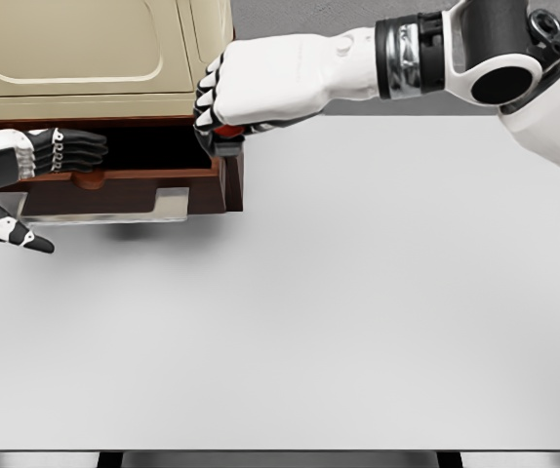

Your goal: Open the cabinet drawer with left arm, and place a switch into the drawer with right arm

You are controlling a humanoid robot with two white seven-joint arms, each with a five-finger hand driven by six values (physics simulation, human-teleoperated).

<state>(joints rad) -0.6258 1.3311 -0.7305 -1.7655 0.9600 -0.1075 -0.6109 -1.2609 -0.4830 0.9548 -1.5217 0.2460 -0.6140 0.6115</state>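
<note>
Pulled out from under the cream cabinet (pixel 95 49): dark wooden drawer (pixel 134 190), resting on the white table (pixel 358 312). Clenched around the red-and-black switch (pixel 225 136) above the drawer's right corner: right robot hand (pixel 236 93). Spread loosely at the drawer front, grasping nothing: left robot hand (pixel 36 171).

The drawer (pixel 134 185) looks like dark polished wood, the cabinet (pixel 85 49) smooth cream, the worktop (pixel 358 312) matt pale grey.

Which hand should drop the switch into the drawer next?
Right. The right hand already grips the switch above the open drawer's right end; the left hand rests at the drawer front.
</note>
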